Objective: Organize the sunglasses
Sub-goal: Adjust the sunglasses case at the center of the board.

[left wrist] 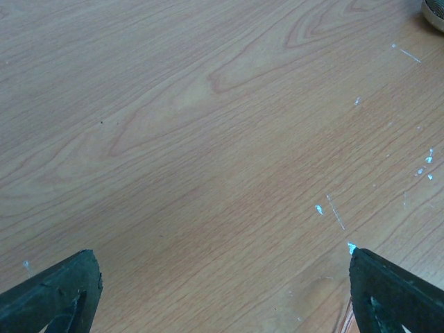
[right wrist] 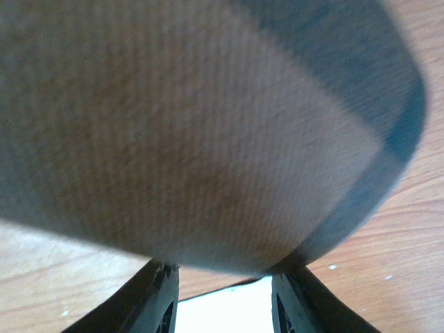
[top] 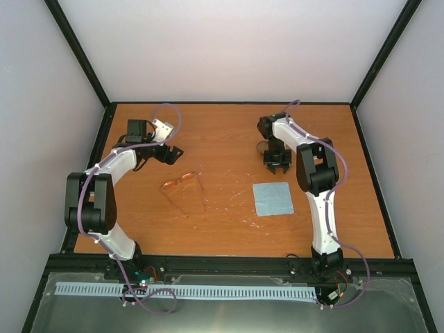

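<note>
The sunglasses [top: 183, 183], with orange-pink lenses and thin arms spread toward the near edge, lie on the wooden table left of centre. My left gripper [top: 171, 153] hovers just behind them, open and holding nothing; in the left wrist view its fingers [left wrist: 55, 295] stand wide apart over bare wood. My right gripper [top: 278, 165] is at the back right, part open at the tan woven case [right wrist: 201, 132], which fills the right wrist view and sits between both fingers [right wrist: 149, 298]. In the top view the arm largely hides the case.
A light blue square cloth [top: 272, 199] lies flat just in front of the right gripper and shows as a pale patch [right wrist: 225, 309] between its fingers. Black frame rails [top: 229, 262] border the table. White scuff marks [left wrist: 319, 209] dot the wood.
</note>
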Motion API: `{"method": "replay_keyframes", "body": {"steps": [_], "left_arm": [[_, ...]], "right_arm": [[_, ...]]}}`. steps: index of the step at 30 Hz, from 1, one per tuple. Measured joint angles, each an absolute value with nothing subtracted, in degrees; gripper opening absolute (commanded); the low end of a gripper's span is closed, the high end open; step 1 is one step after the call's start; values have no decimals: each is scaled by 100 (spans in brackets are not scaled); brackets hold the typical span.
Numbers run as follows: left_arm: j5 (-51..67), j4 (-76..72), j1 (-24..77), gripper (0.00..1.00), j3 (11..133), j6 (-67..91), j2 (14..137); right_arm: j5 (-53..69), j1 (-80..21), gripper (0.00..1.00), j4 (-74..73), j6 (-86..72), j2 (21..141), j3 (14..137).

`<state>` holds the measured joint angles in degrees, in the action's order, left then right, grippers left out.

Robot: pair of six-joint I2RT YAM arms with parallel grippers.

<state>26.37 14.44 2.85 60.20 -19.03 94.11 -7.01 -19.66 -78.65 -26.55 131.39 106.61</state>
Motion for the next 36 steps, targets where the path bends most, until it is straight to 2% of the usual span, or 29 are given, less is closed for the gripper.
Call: {"method": "replay_keyframes", "body": {"steps": [11,18,21,23,30,36], "left_arm": [[2639,1444,285,96,6020,-1900,9413],[2637,1444,285,96,6020,-1903,9413],[2635,1444,285,96,6020,-1903,9413],[2637,1444,285,96,6020,-1903,9413],[2674,1417,285,96,6020,-1896,9435],[2676,1387,285,96,6020,-1896,9435]], "right_arm": [[-963,-1426,39,-7494,-2714,13152,10910],[-681,-1288,48,-7279,-2657,13238,11399],[-427,-1221,61,-7260,-2655,13251,11480],[-222,-1184,65,-7188,-2622,13216,11380],[287,-1199,68,-6923,-2394,13150,10871],[296,-1238,68,-6864,-2408,12975,11045]]}}
